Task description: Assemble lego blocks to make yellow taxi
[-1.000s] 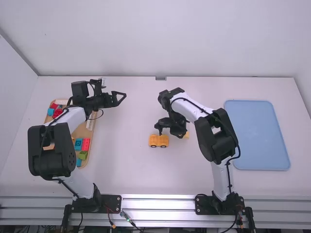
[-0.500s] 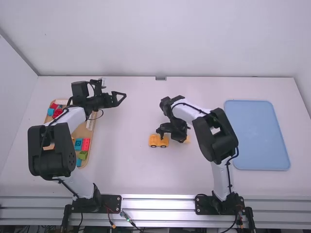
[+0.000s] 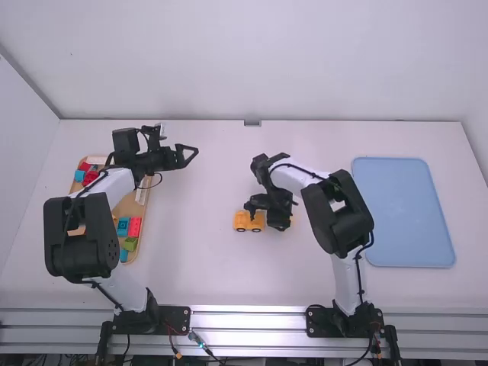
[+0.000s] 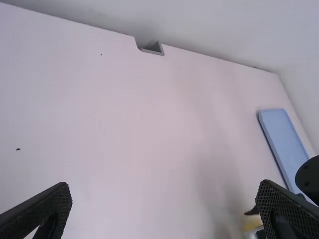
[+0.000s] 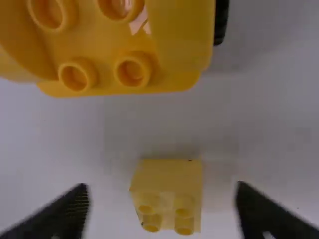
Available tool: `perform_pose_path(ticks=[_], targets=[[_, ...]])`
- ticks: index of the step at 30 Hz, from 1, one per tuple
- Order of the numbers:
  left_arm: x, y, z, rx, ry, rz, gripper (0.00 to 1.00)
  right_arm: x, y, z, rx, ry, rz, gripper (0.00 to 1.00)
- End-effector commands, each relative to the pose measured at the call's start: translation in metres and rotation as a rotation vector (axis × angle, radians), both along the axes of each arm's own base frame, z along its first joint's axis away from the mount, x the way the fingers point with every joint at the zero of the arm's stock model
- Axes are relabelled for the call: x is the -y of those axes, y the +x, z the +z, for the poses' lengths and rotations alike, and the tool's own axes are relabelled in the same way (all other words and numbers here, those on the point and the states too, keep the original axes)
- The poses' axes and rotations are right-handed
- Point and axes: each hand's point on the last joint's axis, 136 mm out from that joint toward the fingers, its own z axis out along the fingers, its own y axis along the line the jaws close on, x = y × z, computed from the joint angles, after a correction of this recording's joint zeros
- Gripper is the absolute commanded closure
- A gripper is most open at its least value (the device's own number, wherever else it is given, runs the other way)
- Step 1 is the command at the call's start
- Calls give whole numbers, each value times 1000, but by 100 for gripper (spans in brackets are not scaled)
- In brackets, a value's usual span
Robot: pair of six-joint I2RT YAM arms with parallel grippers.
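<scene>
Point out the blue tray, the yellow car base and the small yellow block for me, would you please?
Blue tray (image 3: 404, 213), high view, its bare middle.
Yellow car base (image 5: 107, 45), right wrist view, flat deck between studs.
Small yellow block (image 5: 169, 178), right wrist view, smooth side.

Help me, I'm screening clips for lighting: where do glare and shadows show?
High view: glare on the metal rail; left wrist view: soft shadow on the table; right wrist view: dimmer light, shadow beside the yellow car.
</scene>
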Motion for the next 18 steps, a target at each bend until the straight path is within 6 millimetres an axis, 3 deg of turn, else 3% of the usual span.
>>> perform_pose_path(ticks=[1,5,8,11,14,15,18], targets=[[2,4,9,22,-4,-14,1,-1,-3,0,-8,1,-11,1],[-3,6,6,-40,-44,53,1,-2,6,1,39,-2,-9,1],[-13,7,-6,-150,-73,172,1,-11,21,16,122,48,-21,1],[-15,6,-10,-144,-54,172,1,-29,28,48,186,170,-12,1],[5,-3,1,18,8,-39,1,-45,25,101,219,380,24,1],[6,-4,2,28,10,-51,1,-45,25,103,219,391,25,1],[24,-15,11,189,65,-238,1,-52,13,150,192,648,74,1]])
